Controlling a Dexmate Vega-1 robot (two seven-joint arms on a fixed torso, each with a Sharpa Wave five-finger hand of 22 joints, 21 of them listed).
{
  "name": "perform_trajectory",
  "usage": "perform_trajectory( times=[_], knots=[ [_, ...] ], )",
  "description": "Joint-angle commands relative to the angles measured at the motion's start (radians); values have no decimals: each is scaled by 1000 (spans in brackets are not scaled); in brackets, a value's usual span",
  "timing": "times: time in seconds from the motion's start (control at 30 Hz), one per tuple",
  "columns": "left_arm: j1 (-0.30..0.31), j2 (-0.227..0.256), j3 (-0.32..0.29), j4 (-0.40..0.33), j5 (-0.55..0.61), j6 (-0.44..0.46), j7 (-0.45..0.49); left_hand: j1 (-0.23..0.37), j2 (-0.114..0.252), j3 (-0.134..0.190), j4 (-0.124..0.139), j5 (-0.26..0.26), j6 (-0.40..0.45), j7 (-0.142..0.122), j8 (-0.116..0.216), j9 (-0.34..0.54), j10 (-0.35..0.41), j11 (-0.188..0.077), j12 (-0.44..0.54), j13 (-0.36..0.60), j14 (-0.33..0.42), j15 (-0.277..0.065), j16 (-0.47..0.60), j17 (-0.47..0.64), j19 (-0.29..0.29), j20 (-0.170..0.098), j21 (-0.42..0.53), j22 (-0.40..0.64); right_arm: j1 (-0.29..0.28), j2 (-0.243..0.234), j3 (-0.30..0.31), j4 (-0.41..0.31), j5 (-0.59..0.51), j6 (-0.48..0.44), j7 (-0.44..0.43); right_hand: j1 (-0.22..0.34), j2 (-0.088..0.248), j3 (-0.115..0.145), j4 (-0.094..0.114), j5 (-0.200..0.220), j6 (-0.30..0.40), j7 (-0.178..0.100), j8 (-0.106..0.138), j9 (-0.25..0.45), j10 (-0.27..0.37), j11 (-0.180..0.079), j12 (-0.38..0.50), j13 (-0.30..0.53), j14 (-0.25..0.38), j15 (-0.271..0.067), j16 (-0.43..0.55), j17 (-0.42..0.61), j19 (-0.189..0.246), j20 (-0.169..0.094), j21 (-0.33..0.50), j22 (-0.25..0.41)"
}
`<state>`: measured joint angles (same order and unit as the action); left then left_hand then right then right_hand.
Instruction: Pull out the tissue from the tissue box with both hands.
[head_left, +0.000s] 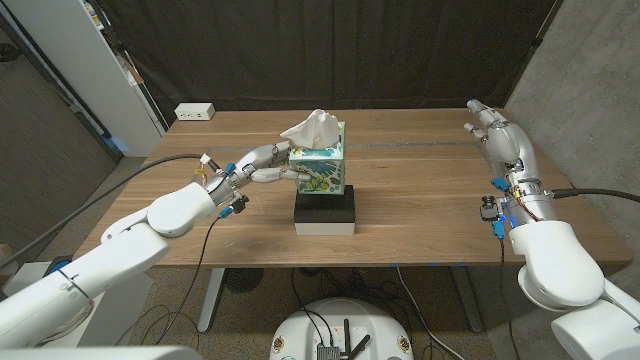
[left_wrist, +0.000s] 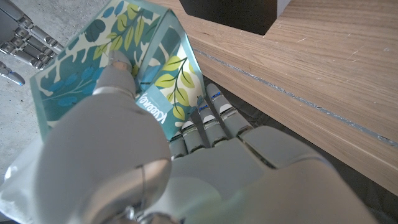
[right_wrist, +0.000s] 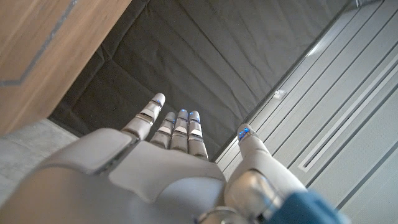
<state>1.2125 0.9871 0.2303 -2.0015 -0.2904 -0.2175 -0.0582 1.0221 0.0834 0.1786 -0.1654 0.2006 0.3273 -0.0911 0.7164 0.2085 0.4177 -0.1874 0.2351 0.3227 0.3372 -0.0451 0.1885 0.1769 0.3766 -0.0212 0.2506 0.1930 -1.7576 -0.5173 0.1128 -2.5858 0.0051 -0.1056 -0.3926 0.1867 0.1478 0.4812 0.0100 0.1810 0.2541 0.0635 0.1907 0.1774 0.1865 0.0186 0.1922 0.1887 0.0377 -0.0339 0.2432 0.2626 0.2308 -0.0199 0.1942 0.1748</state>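
A teal tissue box (head_left: 322, 173) with a leaf print is held in the air above a black block (head_left: 325, 208) at the table's middle. A white tissue (head_left: 312, 128) sticks up from its top. My left hand (head_left: 256, 166) reaches in against the box's left side. In the left wrist view its thumb (left_wrist: 118, 78) presses one face of the box (left_wrist: 168, 59) while its fingers (left_wrist: 208, 118) press the opposite face. My right hand (head_left: 497, 132) hangs over the table's far right, well away from the box, fingers (right_wrist: 177, 124) straight and spread with nothing in them.
A small white box (head_left: 195, 112) lies at the table's (head_left: 420, 180) back left corner. A white cabinet (head_left: 110, 60) stands to the left, a dark curtain hangs behind, and a concrete wall (head_left: 590, 90) rises on the right.
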Motion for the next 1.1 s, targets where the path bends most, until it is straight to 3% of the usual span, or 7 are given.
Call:
perform_trajectory(
  times=[0.03, 0.33, 0.5, 0.63, 0.87, 1.1],
  knots=[
    [-29, -4, 16, 22, -8, -4, -20, 4, 2, 6, 3, 3, 14, -2, 38, 37, 13, 2, 0, 6, -6, -126, -2, 1, 1, -3, -3, 3, 43, -117, -10, -34, -290, -132, 37, -34, 50, 5, 55, 3, 19, -15, 3, 3, 16, -22, 7, 2, -6, -51, -1, 11, 6, -38, 3, 2],
    [-54, -11, 32, 39, -11, -6, -30, 4, 3, 7, 4, 3, 13, -1, 40, 37, 14, 0, 0, 7, -11, -125, -3, 1, 0, -3, -4, 3, 103, -165, -169, -76, -651, -342, 15, -53, 56, 16, 94, 8, 31, -29, 5, 3, 29, -37, 10, 2, 7, -71, 5, 15, 19, -54, 8, 1],
    [-71, -15, 44, 48, -10, -6, -37, 4, 3, 7, 4, 3, 13, -1, 41, 37, 14, 1, -1, 7, -12, -125, -2, 0, -1, -3, -4, 3, 108, -162, -208, -71, -757, -376, -7, -54, 61, 28, 106, 11, 30, -39, 4, 3, 30, -47, 9, 2, 12, -71, 6, 16, 19, -56, 8, 1],
    [-83, -18, 52, 52, -9, -5, -41, 4, 3, 7, 4, 3, 13, -2, 41, 37, 13, 1, -1, 8, -12, -126, -2, 0, -1, -3, -4, 3, 97, -153, -211, -63, -804, -371, -30, -40, 56, 48, 100, 14, 33, -52, 3, 3, 35, -56, 9, 2, 24, -66, 9, 12, 32, -49, 12, 0],
    [-100, -24, 65, 57, -8, -3, -45, 4, 3, 8, 4, 3, 12, -3, 42, 36, 15, 0, -1, 8, -14, -126, -2, 0, -1, -4, -4, 3, 93, -132, -235, -52, -888, -383, -45, -22, 38, 59, 80, 8, 36, -40, 4, 4, 46, -39, 11, 3, 51, -37, 18, 7, 63, -12, 22, 1],
    [-110, -27, 75, 55, -4, 4, -42, 2, 3, 8, 5, 3, 12, -1, 43, 36, 15, 1, -1, 9, -14, -126, -2, 0, -1, -4, -5, 3, 85, -111, -229, -47, -904, -371, -43, -5, 26, 65, 57, 3, 37, -36, 4, 5, 53, -33, 12, 3, 66, -28, 20, 1, 77, 2, 26, 2]
  ],
)
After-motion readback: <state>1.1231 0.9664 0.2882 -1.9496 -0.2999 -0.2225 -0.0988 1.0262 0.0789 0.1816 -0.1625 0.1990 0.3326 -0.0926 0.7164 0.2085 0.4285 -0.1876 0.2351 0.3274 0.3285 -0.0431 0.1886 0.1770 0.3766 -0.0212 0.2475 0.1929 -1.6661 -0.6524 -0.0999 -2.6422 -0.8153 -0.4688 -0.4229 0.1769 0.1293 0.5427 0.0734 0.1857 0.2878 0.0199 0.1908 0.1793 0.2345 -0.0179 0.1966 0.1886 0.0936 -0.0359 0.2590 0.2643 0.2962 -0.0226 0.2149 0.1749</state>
